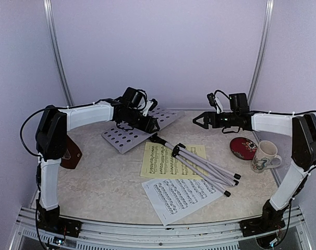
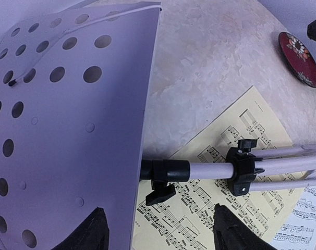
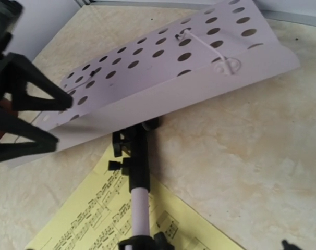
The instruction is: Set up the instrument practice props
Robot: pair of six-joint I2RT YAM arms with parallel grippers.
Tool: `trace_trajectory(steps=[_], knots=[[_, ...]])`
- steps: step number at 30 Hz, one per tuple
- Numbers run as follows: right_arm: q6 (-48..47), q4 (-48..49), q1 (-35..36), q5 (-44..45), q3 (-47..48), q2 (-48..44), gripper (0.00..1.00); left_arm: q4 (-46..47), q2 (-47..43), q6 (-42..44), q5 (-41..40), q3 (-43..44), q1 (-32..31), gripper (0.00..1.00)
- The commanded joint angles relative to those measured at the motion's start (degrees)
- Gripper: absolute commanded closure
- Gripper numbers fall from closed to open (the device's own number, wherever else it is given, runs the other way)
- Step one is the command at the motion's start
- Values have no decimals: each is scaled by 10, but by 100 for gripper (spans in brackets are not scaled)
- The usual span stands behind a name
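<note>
The white perforated music stand lies flat on the table, its desk at the back left. Its pole and folded legs run right, across the yellow sheet. The white sheet lies in front. The brown metronome is half hidden behind my left arm. My left gripper is open above the joint between desk and pole. In the left wrist view its fingers straddle the desk edge and the pole. My right gripper is open and empty, in the air to the right of the desk.
A red round dish and a floral white mug stand at the right, under my right arm. Flat white walls close off the back. The right wrist view shows the desk, the pole and my left gripper.
</note>
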Motion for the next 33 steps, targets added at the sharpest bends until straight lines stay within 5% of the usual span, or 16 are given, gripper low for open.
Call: trace_trajectory(steps=[1, 11, 27, 33], knots=[[-2, 24, 6, -26, -9, 6, 0, -19, 21, 14, 2, 23, -1, 34], [9, 48, 7, -41, -33, 2, 0, -24, 57, 13, 14, 44, 2, 44], [42, 88, 6, -66, -54, 17, 0, -67, 87, 10, -29, 93, 11, 91], [49, 101, 7, -76, -57, 19, 0, -63, 43, 25, -47, 89, 11, 100]])
